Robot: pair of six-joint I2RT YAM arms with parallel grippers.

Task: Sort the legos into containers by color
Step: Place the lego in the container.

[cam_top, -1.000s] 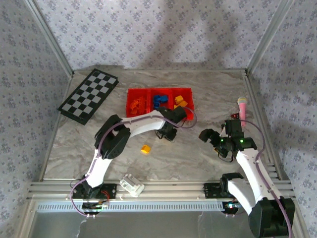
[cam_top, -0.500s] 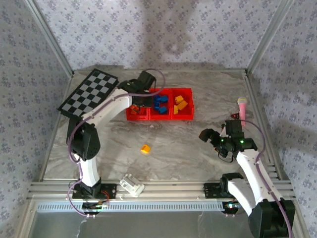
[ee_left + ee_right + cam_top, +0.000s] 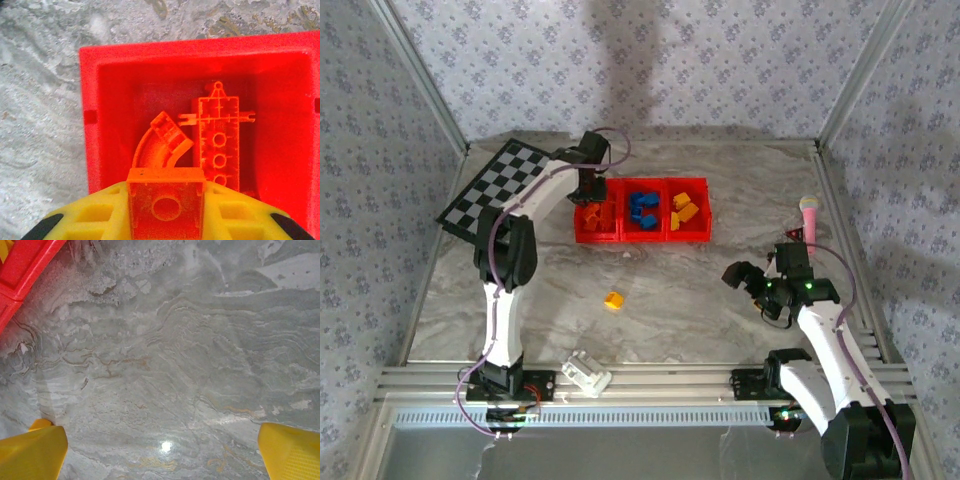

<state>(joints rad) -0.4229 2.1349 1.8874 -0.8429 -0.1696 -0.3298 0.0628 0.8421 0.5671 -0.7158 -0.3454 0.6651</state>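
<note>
1. While the left gripper (image 3: 590, 196) hung over the left compartment, the top view showed one red tray (image 3: 640, 238) with three compartments in a row, at the far middle of the table (image 3: 700, 320).
2. Top view, contents: orange bricks (image 3: 592, 217) left, blue bricks (image 3: 641, 208) middle, yellow bricks (image 3: 684, 208) right. They were too small to count exactly.
3. Top view: one loose yellow brick (image 3: 613, 299) lay on the table, well apart from the tray and nearer the arms.
4. Top view, other things: one checkerboard (image 3: 498, 190) left of the tray, one white block (image 3: 585, 372) at the near rail, one pink-topped object (image 3: 809, 212) by the right edge.
5. Top view: the right gripper (image 3: 738, 275) sat over bare table right of centre, near no brick.
6. Left wrist view: the left gripper's jaws were clamped on one square orange brick (image 3: 166, 200), above the compartment's near side. Two more orange pieces lay on the floor, one curved brick (image 3: 159, 145) and one long flat piece (image 3: 220, 145) just beside it. That made three orange pieces.
7. Right wrist view: the right gripper's two yellow fingertips (image 3: 30, 452) stood wide apart with nothing between them, over bare marble. One tray corner showed at upper left.
</note>
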